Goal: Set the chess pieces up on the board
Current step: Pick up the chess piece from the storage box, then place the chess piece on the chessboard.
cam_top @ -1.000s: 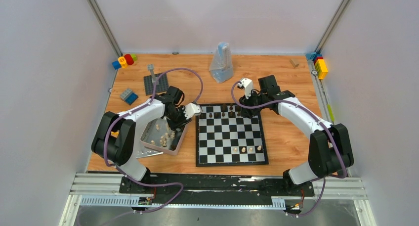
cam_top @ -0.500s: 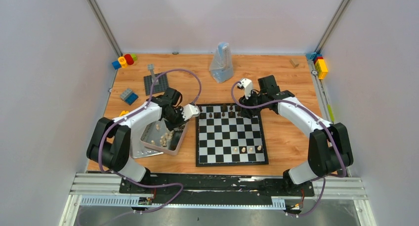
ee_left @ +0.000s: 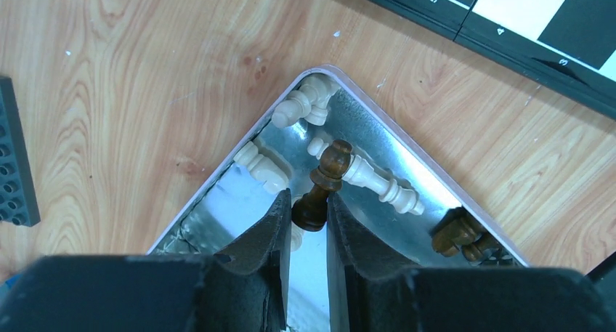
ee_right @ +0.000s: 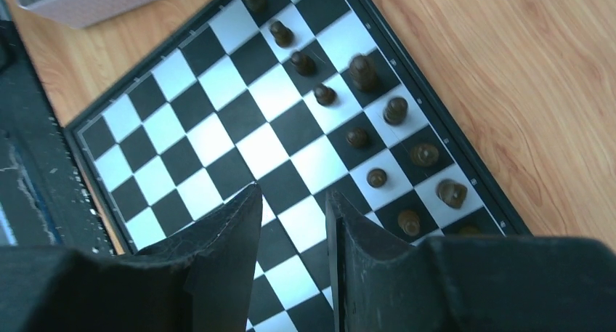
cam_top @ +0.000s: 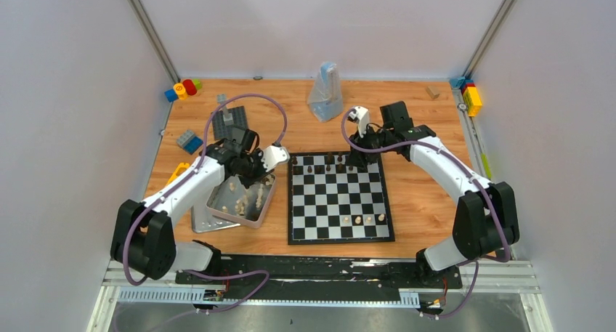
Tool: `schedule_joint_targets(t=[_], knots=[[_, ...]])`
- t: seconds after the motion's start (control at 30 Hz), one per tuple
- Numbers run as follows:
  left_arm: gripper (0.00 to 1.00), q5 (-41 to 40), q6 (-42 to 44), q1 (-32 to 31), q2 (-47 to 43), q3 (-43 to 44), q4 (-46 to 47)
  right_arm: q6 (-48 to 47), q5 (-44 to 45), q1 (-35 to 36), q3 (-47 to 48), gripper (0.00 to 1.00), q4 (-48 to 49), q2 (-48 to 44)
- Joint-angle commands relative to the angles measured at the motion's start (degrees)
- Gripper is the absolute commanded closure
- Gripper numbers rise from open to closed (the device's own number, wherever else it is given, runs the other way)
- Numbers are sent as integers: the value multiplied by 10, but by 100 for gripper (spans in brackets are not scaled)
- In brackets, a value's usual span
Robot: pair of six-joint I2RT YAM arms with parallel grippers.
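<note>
Jaws of downturned left arm (cam_top: 190,184) pinch dark piece (ee_left: 322,187).

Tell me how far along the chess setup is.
Done: dark pieces stand on the board's far rows, a few cream pieces near its front edge. In hand: the left end effector grips a dark piece above the tin. Left: more cream pieces and another dark one lie in the tin; the right end effector is open and empty.

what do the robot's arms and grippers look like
The left arm and right arm have white tubular links with chunky black joints. A purple cable loops loosely along each. The left gripper and right gripper each have two matte black, wedge-shaped fingers.
</note>
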Motion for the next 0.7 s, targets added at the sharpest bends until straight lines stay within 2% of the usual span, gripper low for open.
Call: schedule_joint_targets(t=[0.0, 0.2, 0.27, 0.5, 0.67], knots=[[87, 35, -42, 5, -42, 9, -1, 14, -109, 0, 45, 61, -7, 1], [87, 143, -92, 5, -68, 55, 5, 41, -227, 5, 96, 60, -4, 22], [88, 190, -106, 5, -58, 77, 5, 49, -249, 13, 109, 53, 4, 31], [90, 348, -131, 5, 5, 134, 6, 69, -271, 46, 136, 50, 37, 47], [92, 406, -155, 1, 33, 162, 18, 77, -285, 72, 159, 50, 41, 64]])
